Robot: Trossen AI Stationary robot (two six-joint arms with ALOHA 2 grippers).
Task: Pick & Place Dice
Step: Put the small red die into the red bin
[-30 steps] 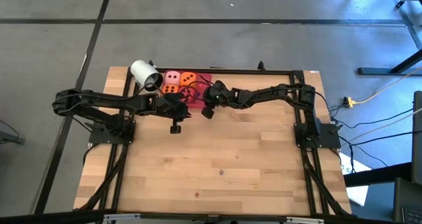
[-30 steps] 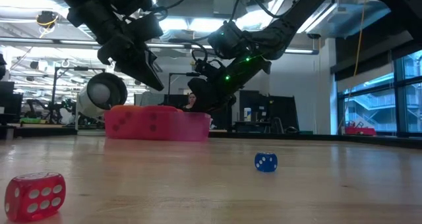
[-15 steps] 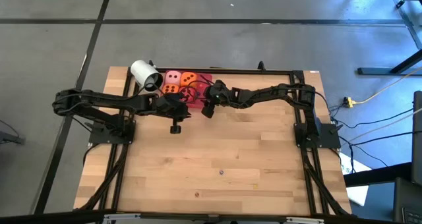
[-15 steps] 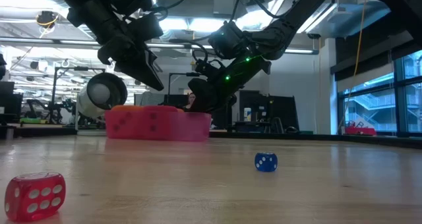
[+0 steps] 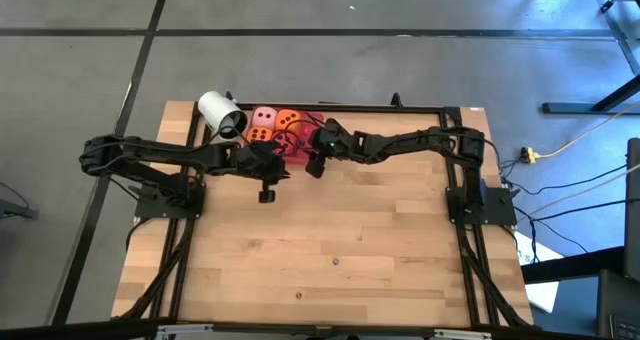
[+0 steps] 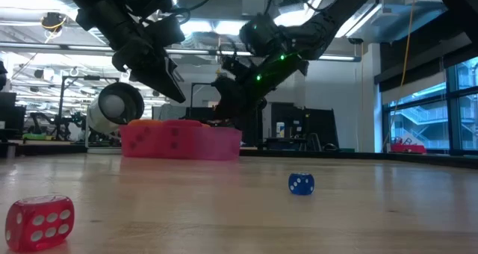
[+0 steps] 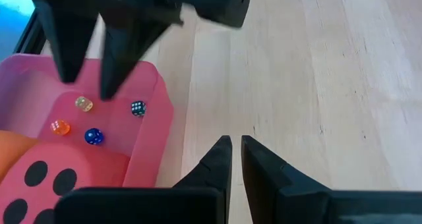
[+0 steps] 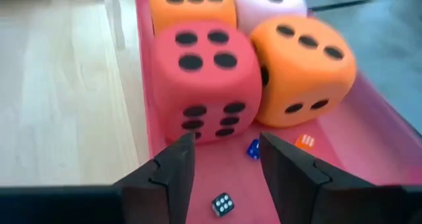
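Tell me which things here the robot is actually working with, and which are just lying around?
Working with:
- red die
- two orange dice
- pink die
- right hand, open over the tray
- red tray

Lying around:
- tiny dice
- white cup
- small blue die

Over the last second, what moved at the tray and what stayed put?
The right gripper, jaws open and empty, lifted slightly above the red tray, away from the red die. The left gripper stayed shut beside the tray; the big dice shifted slightly with the tray.
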